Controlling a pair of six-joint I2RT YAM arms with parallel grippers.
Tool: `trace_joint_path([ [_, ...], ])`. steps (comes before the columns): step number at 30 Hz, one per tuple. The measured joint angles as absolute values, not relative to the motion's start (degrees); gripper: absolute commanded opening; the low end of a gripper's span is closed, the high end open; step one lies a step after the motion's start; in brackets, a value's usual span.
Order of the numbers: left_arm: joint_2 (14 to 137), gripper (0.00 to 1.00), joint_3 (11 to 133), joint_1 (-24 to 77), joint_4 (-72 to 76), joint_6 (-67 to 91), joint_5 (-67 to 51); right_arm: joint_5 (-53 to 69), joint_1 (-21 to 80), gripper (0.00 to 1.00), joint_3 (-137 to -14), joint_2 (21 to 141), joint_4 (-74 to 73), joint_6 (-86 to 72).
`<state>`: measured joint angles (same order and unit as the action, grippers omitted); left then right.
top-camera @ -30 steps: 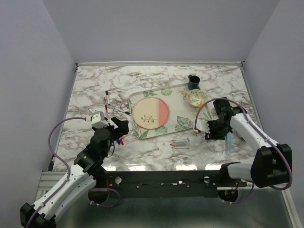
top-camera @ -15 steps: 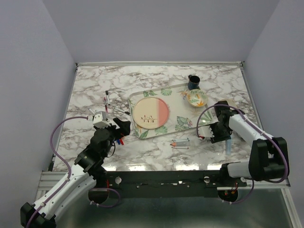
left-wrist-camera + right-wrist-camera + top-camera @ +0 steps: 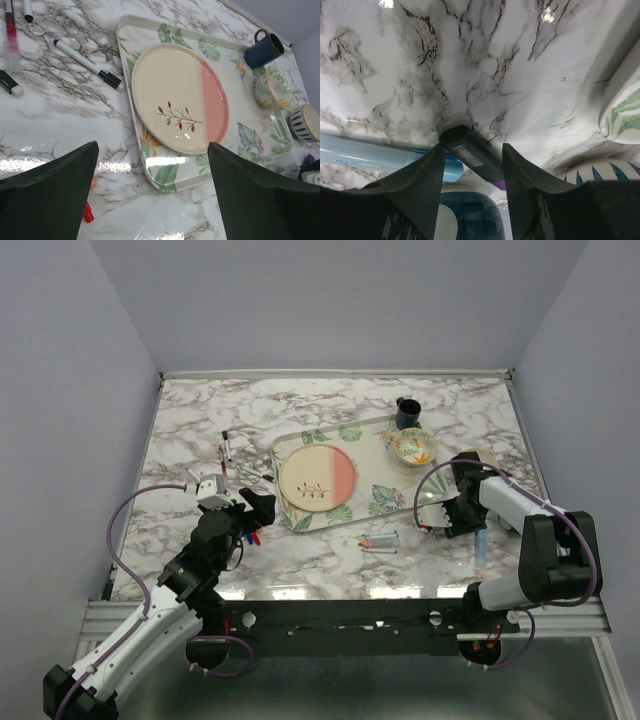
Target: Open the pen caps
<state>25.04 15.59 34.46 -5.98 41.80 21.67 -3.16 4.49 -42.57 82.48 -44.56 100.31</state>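
Observation:
My right gripper (image 3: 472, 148) is low over the marble, open, its jaws on either side of a dark-barrelled pen (image 3: 477, 160) with a barcode and a purple end. A gap shows at the right finger. A light-blue highlighter (image 3: 370, 157) lies just left of it, and in the top view the highlighter (image 3: 481, 541) is beside the right gripper (image 3: 447, 523). My left gripper (image 3: 257, 508) hangs wide open and empty by the tray's near left corner. A red pen end (image 3: 87, 212) lies under it. A white marker with a black cap (image 3: 87, 65) lies further off.
A leaf-print tray (image 3: 385, 502) holds a cream and pink plate (image 3: 317, 478) and a floral bowl (image 3: 414, 446), with a blue mug (image 3: 407, 413) behind. A striped small bowl (image 3: 307, 122) sits by the tray's right end. Two pens (image 3: 380, 540) lie near the front, with more markers (image 3: 226, 450) at the left.
The right gripper has shifted slightly right and nearer, down beside the light-blue highlighter, and its forearm has swung in. The left arm has barely moved.

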Motion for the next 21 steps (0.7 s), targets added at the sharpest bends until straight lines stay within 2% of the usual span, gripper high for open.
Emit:
trace_joint_path([
  [5,25.1,0.99,15.6,34.5,-5.8,41.8,21.3,-3.1,4.5,0.45,-42.6,83.7,-44.3,100.9],
  [8,25.2,0.99,15.6,34.5,-5.7,41.8,21.3,-3.1,4.5,0.35,-42.6,84.0,-44.8,101.4],
  [21,26.1,0.99,15.6,34.5,-5.6,41.8,20.7,-0.4,4.1,0.21,-44.0,84.7,-46.3,104.8],
])
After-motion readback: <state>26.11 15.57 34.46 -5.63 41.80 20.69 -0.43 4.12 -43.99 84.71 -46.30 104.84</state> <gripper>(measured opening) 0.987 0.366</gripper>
